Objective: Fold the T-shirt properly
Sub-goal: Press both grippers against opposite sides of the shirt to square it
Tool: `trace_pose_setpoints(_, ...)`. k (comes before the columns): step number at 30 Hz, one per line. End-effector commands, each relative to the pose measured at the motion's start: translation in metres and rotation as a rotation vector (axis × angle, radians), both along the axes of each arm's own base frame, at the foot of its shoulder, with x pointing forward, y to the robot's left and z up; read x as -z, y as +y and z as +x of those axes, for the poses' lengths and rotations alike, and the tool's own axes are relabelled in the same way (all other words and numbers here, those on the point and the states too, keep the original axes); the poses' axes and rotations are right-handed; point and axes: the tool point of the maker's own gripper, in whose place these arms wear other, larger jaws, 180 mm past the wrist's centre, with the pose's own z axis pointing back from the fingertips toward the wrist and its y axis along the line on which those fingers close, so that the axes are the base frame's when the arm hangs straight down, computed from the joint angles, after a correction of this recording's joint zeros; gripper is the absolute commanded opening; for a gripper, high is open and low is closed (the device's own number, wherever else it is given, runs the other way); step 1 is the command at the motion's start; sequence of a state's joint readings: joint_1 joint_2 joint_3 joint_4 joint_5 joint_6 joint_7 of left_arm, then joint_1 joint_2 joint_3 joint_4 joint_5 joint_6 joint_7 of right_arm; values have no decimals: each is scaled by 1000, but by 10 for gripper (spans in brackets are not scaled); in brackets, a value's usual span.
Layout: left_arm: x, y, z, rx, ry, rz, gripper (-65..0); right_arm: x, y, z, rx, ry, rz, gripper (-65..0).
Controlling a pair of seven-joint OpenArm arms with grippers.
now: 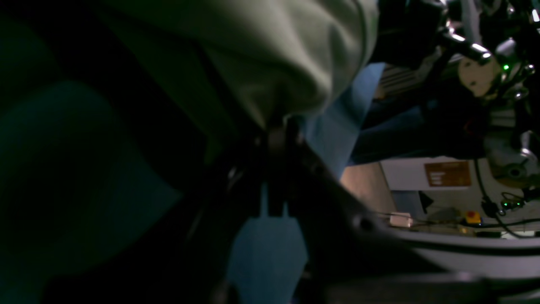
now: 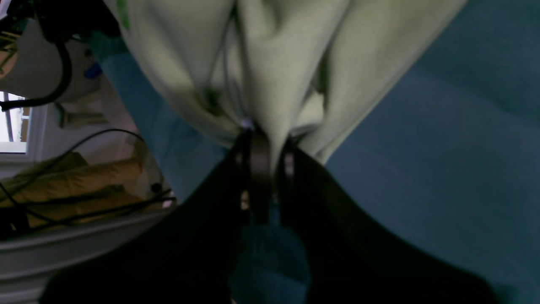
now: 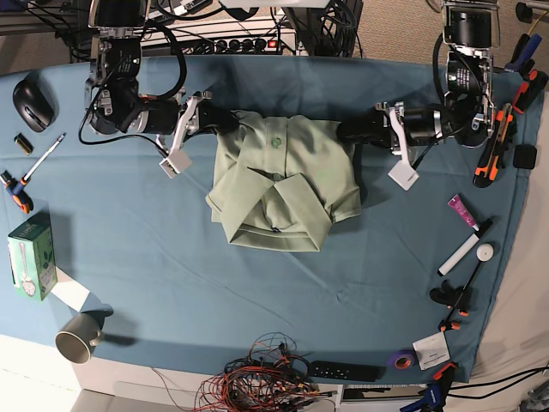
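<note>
While pinched at both far corners: T-shirt [image 3: 283,184] part-folded on blue surface [image 3: 171,257].
Left end effector [image 1: 276,135] and right end effector [image 2: 265,139] pressed together on cloth; soft, light, limp, likely best held by bunched edges.

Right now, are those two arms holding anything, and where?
Yes, both grip the T-shirt: the left gripper and right gripper each pinch a far corner.

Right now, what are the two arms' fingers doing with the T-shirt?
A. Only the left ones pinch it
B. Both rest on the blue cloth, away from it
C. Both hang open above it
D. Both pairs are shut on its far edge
D: each wrist view shows dark fingers closed on the T-shirt fabric, and the base view shows both arms meeting its far corners.
</note>
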State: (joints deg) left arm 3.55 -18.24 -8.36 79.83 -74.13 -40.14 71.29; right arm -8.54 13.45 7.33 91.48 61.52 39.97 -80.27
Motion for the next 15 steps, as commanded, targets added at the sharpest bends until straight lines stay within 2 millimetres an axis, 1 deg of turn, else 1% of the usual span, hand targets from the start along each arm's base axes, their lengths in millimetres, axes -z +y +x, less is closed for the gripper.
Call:
trace_pose_setpoints(1, -3, 8, 4, -3, -18, 21, -650, -5, -8, 6, -1, -27, -25, -650)
trace_pose_setpoints(9, 0, 8, -2, 6, 0, 26, -650, -4, -21, 6, -6, -26, -67, -650)
trace_pose_setpoints(15, 3, 8, -6, 9, 12, 28, -650, -3, -21, 6, -7, -24, -73, -650)
